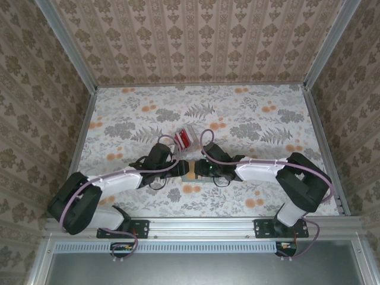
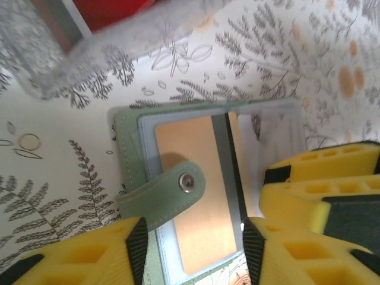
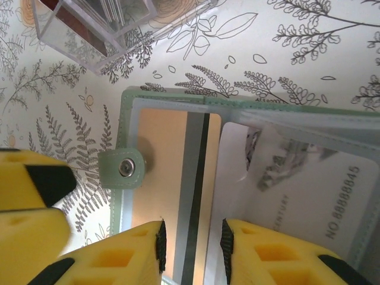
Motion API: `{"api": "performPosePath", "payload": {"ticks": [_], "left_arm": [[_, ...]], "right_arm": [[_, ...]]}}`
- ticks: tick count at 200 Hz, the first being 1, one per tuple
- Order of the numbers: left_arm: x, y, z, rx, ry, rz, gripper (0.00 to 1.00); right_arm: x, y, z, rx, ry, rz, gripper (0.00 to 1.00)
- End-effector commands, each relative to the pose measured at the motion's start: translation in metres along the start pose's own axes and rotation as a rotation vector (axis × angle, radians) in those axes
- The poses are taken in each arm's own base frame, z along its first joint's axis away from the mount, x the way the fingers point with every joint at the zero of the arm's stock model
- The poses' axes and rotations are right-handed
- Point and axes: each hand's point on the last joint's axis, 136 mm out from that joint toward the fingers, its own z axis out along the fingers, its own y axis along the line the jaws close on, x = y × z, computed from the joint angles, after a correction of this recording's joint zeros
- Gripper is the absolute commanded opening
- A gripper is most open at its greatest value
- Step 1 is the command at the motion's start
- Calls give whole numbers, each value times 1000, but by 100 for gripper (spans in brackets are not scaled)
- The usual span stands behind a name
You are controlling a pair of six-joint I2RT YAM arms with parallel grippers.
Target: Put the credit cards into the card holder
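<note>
On the floral table [image 1: 267, 119], the card holder [image 1: 193, 171] is lying open near the middle, right between the two arms that are meeting over it. In the left wrist view the grey-green holder [image 2: 127, 136] is showing a tan-orange card [image 2: 184, 136] sitting inside a clear sleeve, with a dark stripe running along the card's right side. The snap strap [image 2: 160, 196] is folding inward over the middle of that card's left edge. The left gripper [image 2: 190, 249] is hovering over the near end of the holder with its jaws standing well apart, gripping nothing. The right gripper [image 3: 191, 246] is reaching in from the opposite side. In its own wrist view its jaws are standing a little apart, gripping nothing. The narrow gap between them is lining up above the striped part of the card [image 3: 160, 142]. On the holder's other page, loose clear sleeves are lifting up. A pale printed sheet [image 3: 314, 208] carrying a number is lying under them. Just beyond the holder, towards the far side of the table, a clear box [image 1: 185, 138] is standing close by but apart from it. Red cards [image 2: 113, 12] are resting inside this box, though the blur is hiding how many
</note>
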Motion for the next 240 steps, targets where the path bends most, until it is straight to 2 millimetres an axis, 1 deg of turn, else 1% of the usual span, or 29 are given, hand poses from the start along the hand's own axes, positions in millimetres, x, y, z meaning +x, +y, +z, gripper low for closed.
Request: {"api": "performPosePath", "payload": {"ticks": [1,28,63,89,110,130,162,184,207,240], "left_arm": [[-11,3,-6,-54,-21,30,53],[-4,2,3,-69,37,51,53],[6,5,11,-113,100,90,54],[13,7,20,-134,150,106,55],[16,6,27,-134,171,113,56],[14,0,30,-129,173,129,57],[9,-2,31,-157,164,154,58],[1,-5,33,-177,149,184,58],[3,-6,40,-204,177,217,58],[7,-1,51,-270,233,268,59]], "right_arm": [[2,-11,-7,47,12,-31,33],[4,-20,-8,73,24,-41,32],[7,-46,-13,120,35,-26,32],[8,-59,-15,134,40,-13,32],[5,-54,-16,115,35,-18,32],[4,-47,-15,85,38,-18,32],[6,-49,-12,90,51,-26,32],[8,-49,-11,86,55,-23,31],[9,-50,-12,87,53,-22,31],[9,-51,-13,83,50,-19,31]]}}
